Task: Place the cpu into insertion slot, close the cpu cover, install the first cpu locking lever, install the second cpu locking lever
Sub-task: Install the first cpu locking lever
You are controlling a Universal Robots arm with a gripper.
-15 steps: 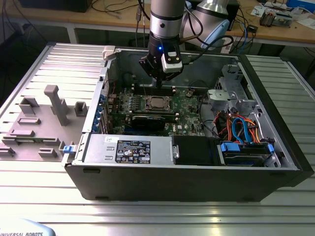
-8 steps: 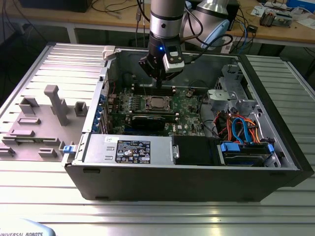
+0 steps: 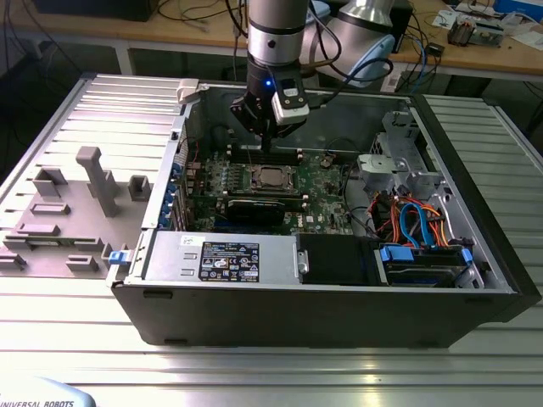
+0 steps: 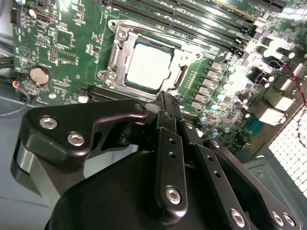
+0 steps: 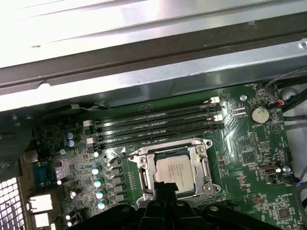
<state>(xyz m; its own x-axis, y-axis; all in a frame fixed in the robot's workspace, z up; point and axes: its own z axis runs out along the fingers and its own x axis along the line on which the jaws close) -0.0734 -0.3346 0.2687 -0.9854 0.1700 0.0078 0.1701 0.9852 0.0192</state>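
Hovering over seated chip [image 4: 147, 67], pincer [image 4: 166, 99] pinched narrow, holding nothing.
Chip judged light, stiff, fragile; grip by edges only. Thin cover [image 4: 114, 53] lies flat around it.

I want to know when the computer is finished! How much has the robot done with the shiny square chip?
Done: the shiny silver-grey square cpu lies in the square insertion slot, and the thin silvery metal cpu cover looks folded down around it. In hand: nothing; the black gripper hangs shut near the slot. Left: the locking levers; I cannot tell whether either is latched.
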